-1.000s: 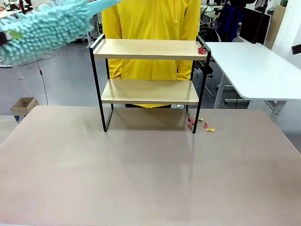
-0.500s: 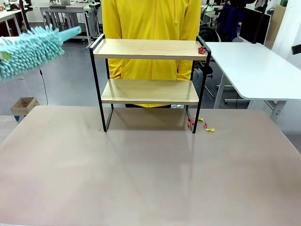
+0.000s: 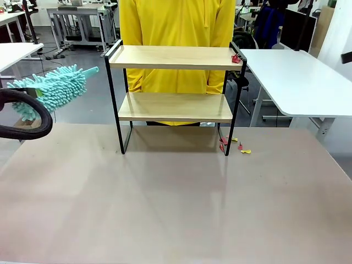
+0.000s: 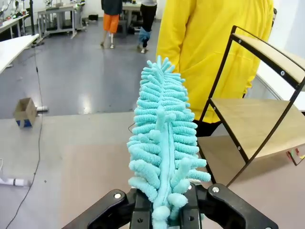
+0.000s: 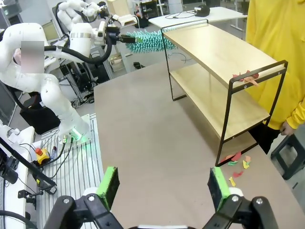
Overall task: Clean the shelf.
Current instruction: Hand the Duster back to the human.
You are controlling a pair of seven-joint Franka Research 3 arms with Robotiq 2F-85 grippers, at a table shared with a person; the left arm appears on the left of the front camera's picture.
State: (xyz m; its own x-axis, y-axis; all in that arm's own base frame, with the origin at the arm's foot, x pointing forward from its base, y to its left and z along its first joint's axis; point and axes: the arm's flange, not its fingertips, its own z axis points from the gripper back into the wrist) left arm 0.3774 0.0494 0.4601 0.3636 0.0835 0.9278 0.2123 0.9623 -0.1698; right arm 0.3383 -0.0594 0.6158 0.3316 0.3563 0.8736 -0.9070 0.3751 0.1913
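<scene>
Left of the shelf (image 3: 171,82), our left tool (image 4: 164,217) grips a teal duster (image 4: 163,152); our right tool (image 5: 164,187) hangs open above the table (image 5: 157,143).

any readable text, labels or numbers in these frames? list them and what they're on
None readable.
The shelf, the duster in the left gripper, the open right gripper and the paper scraps on the table carry no print that shows.
The cardboard box on the floor is too small to tell.
</scene>
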